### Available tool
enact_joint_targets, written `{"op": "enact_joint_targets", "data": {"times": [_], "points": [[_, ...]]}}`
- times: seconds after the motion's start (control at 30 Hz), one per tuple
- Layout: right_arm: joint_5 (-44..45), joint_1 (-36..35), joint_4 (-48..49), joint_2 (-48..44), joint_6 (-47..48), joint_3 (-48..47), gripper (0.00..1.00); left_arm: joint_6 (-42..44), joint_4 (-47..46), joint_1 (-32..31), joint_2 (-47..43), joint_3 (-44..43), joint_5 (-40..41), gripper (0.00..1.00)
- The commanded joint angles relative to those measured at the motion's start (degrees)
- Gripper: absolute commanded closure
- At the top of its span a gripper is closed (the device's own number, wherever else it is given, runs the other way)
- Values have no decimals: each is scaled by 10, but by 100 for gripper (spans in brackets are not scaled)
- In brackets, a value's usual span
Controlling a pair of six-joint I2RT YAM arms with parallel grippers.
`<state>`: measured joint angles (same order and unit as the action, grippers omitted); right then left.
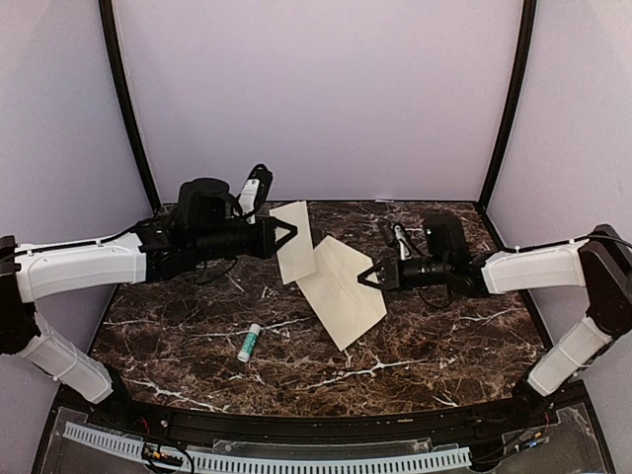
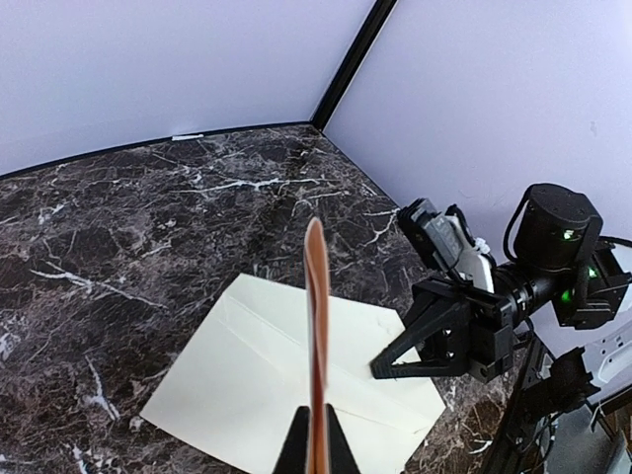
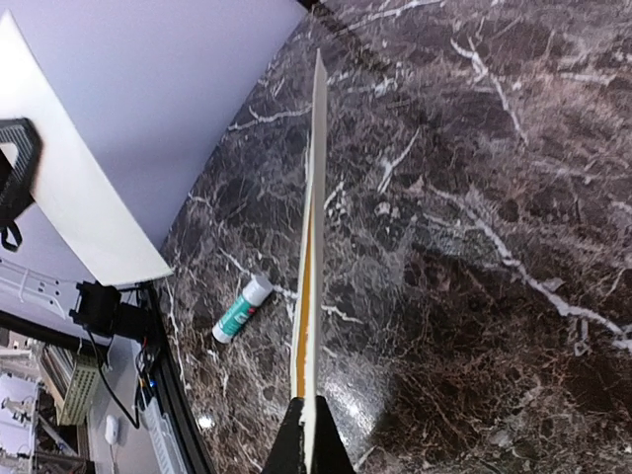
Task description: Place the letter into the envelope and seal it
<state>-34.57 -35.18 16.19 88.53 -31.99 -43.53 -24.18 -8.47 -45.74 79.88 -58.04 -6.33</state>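
Your letter [image 1: 293,242] is clamped at its edge in the closed left gripper [image 1: 290,235], held up above the back of the marble table [image 1: 178,326]. Just beside it, overlapped from above by the letter's lower corner, you see the envelope [image 1: 341,296], its right edge pinched by the closed right gripper [image 1: 361,279]. A glue stick [image 1: 249,343] lies nearer you, apart from both.

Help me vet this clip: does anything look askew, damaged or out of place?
Nothing stands out. The left fingers pinch the letter, the right fingers the envelope, both uncrumpled. A glue stick lies on its side, apart from both.
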Motion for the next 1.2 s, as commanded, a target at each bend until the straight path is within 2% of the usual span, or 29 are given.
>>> {"op": "enact_joint_targets", "data": {"times": [0.0, 0.2, 0.43, 0.6, 0.83, 1.17], "points": [[103, -3, -10, -71, -45, 17, 100, -30, 21, -21, 44, -66, 19, 100], [262, -25, -46, -149, -63, 23, 100, -67, 44, -53, 132, -174, 39, 100], [362, -52, -51, -186, -67, 31, 100, -98, 68, -79, 235, -306, 50, 100], [408, -61, -53, -199, -64, 34, 100, -116, 108, -80, 281, -377, 57, 100], [453, -80, -56, -194, -54, 31, 100, -108, 163, -89, 333, -452, 113, 100], [508, -94, -78, -173, -22, 11, 100, -78, 217, -92, 360, -501, 161, 100]]}}
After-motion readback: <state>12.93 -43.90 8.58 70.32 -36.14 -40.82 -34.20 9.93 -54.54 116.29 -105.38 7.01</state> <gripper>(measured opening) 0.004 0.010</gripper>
